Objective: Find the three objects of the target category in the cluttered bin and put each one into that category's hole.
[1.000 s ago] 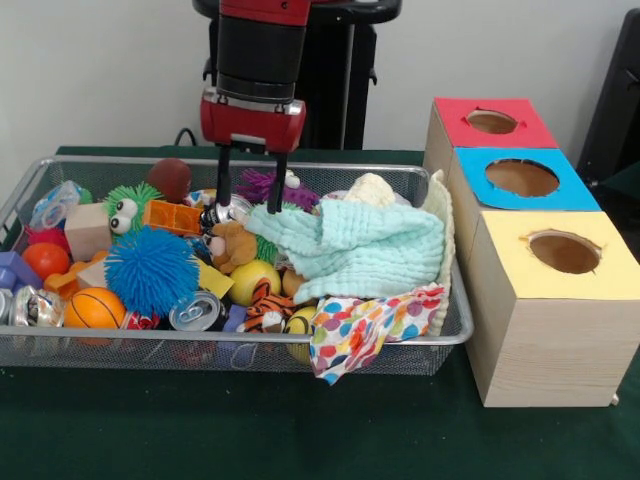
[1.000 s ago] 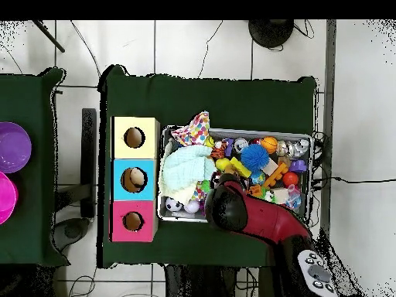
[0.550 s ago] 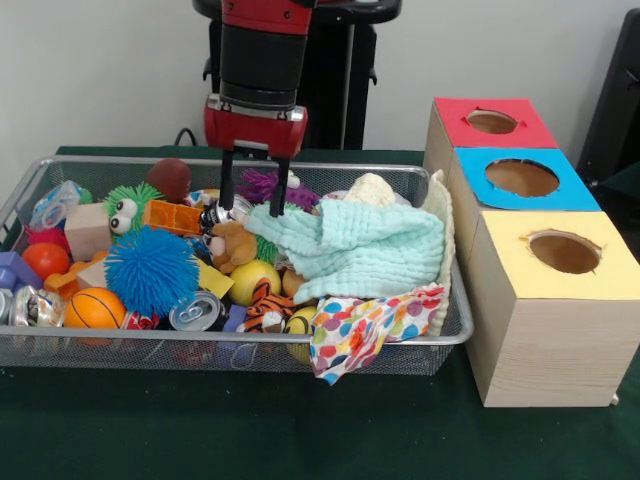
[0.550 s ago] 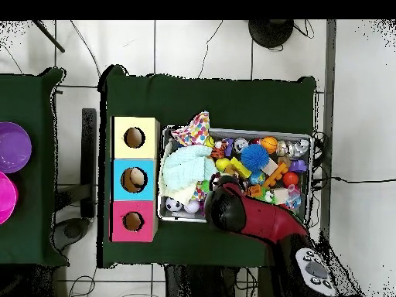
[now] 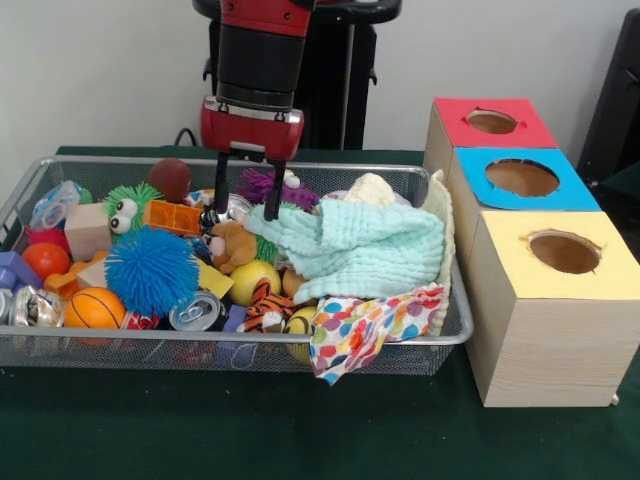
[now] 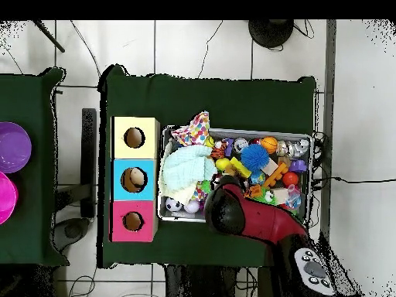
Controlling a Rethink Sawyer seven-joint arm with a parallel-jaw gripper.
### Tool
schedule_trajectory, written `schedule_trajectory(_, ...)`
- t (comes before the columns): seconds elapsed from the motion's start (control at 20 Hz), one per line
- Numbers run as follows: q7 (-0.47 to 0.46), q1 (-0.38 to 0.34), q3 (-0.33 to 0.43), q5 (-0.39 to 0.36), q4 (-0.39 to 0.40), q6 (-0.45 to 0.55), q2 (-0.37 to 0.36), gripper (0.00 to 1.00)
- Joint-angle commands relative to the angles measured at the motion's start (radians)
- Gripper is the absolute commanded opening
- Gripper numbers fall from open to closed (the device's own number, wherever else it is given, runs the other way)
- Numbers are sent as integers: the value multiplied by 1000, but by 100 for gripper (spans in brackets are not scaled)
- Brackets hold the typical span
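So from the front, the gripper (image 5: 243,203) hangs over the far middle of the wire mesh bin (image 5: 150,345), fingers spread apart with nothing between them, tips just above the clutter. The left fingertip sits right by a shiny metal can (image 5: 228,210), and a small brown teddy bear (image 5: 232,245) lies just near of it. A mint green cloth (image 5: 365,250) is piled on the right half of the bin, with a polka-dot cloth (image 5: 365,330) spilling over the near right corner. On the left side there's a spiky blue ball (image 5: 150,268), a mini basketball (image 5: 93,308), a green fuzzy toy with googly eyes (image 5: 130,205), an orange block (image 5: 172,216), a soda can (image 5: 195,311) lying against the near wall, a yellow ball (image 5: 253,280) and a tiger plush (image 5: 268,306). Right of the bin stand three wooden boxes with a hole in each top: red (image 5: 492,122) farthest, blue (image 5: 522,178) in the middle, yellow (image 5: 563,252) nearest

Overhead, the red arm (image 6: 251,220) covers the gripper, so I can't tell its state from there. The mint cloth (image 6: 184,173) fills the bin's left part, next to the three boxes; something tan sits inside the blue box's hole (image 6: 135,179). The blue spiky ball (image 6: 254,157) and basketball (image 6: 269,144) are toward the near side
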Motion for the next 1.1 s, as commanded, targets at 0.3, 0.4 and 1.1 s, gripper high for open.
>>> schedule_trajectory(0.3, 130, -55, 46, -64, -56, -97, 48, 100)
schedule_trajectory(0.4, 142, -52, 32, -69, -48, -135, 59, 100)
schedule_trajectory(1.1, 214, -29, 4, -45, 47, -336, 127, 100)
